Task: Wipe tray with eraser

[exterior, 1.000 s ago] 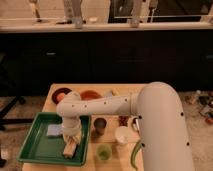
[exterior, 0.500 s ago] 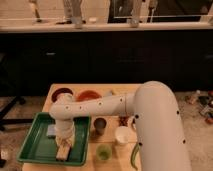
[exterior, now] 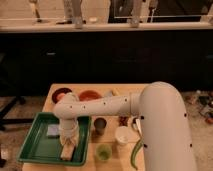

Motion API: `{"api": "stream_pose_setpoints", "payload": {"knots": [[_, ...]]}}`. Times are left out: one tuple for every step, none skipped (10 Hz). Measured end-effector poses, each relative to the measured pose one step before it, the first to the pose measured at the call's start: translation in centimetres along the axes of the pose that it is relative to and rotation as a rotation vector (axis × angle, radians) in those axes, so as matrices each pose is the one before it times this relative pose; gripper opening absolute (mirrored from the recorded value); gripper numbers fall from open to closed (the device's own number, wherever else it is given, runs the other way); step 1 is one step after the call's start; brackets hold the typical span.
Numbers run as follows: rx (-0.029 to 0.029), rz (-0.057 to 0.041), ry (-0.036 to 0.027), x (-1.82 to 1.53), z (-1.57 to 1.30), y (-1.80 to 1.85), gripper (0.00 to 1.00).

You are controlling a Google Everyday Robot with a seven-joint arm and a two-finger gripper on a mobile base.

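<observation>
The green tray (exterior: 35, 150) lies on the table's front left. My gripper (exterior: 67, 148) reaches down into the tray's right half, near its front rim. It is shut on the tan eraser (exterior: 66, 152), whose lower end rests on the tray floor. The arm's white wrist (exterior: 69, 131) stands upright right above it and hides the upper part of the eraser. The arm comes in from the right across the table.
A flat pale blue-grey pad (exterior: 52, 131) lies in the tray left of the gripper. Right of the tray stand a dark cup (exterior: 100, 124), a white cup (exterior: 123, 135) and a green cup (exterior: 103, 151). Two red bowls (exterior: 61, 93) (exterior: 89, 95) sit at the back.
The gripper with the eraser slid left over the tray floor, then back a little to the right. The pad and the cups have not moved.
</observation>
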Motion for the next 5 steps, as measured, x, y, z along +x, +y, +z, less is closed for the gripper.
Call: {"api": "stream_pose_setpoints", "payload": {"knots": [[-0.00276, 0.01823, 0.00829, 0.755, 0.052, 0.112, 0.0], [-0.01044, 0.0121, 0.00486, 0.578, 0.101, 0.228, 0.0], [-0.00906, 0.00218, 0.00364, 0.324, 0.148, -0.205, 0.0], [0.00054, -0.00388, 0.00051, 0.054, 0.161, -0.499, 0.0], [-0.00509, -0.00845, -0.0026, -0.168, 0.17, -0.468, 0.0]]}}
